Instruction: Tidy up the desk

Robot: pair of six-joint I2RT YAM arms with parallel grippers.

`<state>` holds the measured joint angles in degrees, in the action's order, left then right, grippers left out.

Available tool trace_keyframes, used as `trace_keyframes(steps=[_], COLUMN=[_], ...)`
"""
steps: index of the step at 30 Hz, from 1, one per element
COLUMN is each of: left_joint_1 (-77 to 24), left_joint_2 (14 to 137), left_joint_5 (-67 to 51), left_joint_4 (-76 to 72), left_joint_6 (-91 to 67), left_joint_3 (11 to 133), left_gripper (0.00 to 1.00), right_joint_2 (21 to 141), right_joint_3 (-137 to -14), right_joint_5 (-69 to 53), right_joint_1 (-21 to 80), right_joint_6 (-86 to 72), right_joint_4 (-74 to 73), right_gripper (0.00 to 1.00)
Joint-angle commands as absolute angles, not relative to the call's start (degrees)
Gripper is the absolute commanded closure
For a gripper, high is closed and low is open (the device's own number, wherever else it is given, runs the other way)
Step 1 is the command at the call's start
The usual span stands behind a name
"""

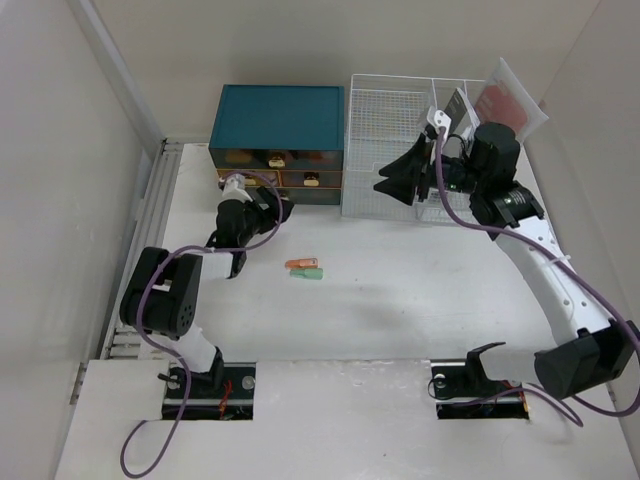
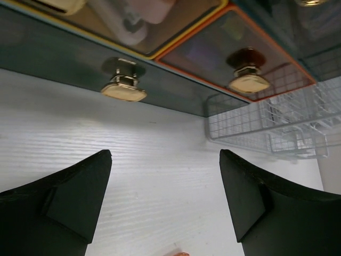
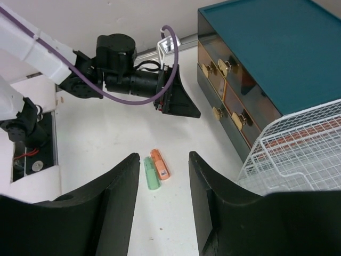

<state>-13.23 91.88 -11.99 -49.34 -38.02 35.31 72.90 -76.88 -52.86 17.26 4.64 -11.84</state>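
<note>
At the back left of the top view, the left gripper point(image 1: 278, 208) sits low in front of the teal drawer box point(image 1: 280, 110), just short of its bottom row of drawers. The right gripper point(image 1: 390, 180) hangs high by the front edge of the wire rack point(image 1: 390, 120). An orange marker point(image 1: 299, 264) and a green marker point(image 1: 309, 273) lie side by side on the white counter point(image 1: 420, 300), which fills the middle of the view from the arm bases to the box and rack.

In the left wrist view, the left gripper's jaws stand wide apart and hold nothing. A gold knob point(image 2: 123, 88) on the lowest drawer sits ahead and slightly left of the gap. A second knob point(image 2: 248, 81) is off to the right.

The step looks like a drawer pull. To do it well, the gripper should shift left until the knob is centred, advance until the pads pass the knob's flange, close on the neck behind it, then draw straight back along the counter without lifting.

In the right wrist view, the right gripper is also spread and empty. It looks down on both markers, well above them and clear of the left arm. It is probably best kept there until the drawer is open.
</note>
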Motion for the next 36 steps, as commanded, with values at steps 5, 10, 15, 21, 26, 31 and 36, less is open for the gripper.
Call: trace_keyframes(steps=[5, 10, 15, 21, 26, 31, 36], left_joint_1=[-11.9, -11.9, -11.9, -11.3, -11.3, -11.3, -11.3], left_joint_2=[95.3, 97.6, 99.8, 101.9, 103.5, 104.9, 106.2], left_joint_5=[-10.8, -9.1, -9.1, -9.6, -9.6, -9.6, -9.6], left_joint_4=[-54.8, -51.5, -50.8, -51.9, -51.9, -51.9, -50.9], left_joint_6=[-39.0, -38.5, -39.1, -41.0, -41.0, -41.0, -41.0], left_joint_3=[38.4, 42.1, 44.8, 44.9, 44.9, 46.1, 47.4], left_gripper=[0.22, 0.23, 0.26, 0.31, 0.33, 0.36, 0.40], right_joint_2=[73.6, 74.1, 74.6, 74.6, 75.1, 75.1, 75.1], right_joint_3=[-77.1, -77.1, -77.1, -77.1, -77.1, -77.1, -77.1], right_joint_5=[-55.0, -55.0, -54.5, -54.5, -54.5, -55.0, -55.0], right_joint_1=[17.1, 17.1, 17.1, 17.1, 17.1, 17.1, 17.1], right_joint_6=[4.1, 4.1, 4.1, 4.1, 4.7, 4.7, 4.7], right_joint_4=[-8.3, -8.3, -8.3, -8.3, -8.3, -8.3, -8.3], right_gripper=[0.52, 0.52, 0.52, 0.52, 0.52, 0.52, 0.52])
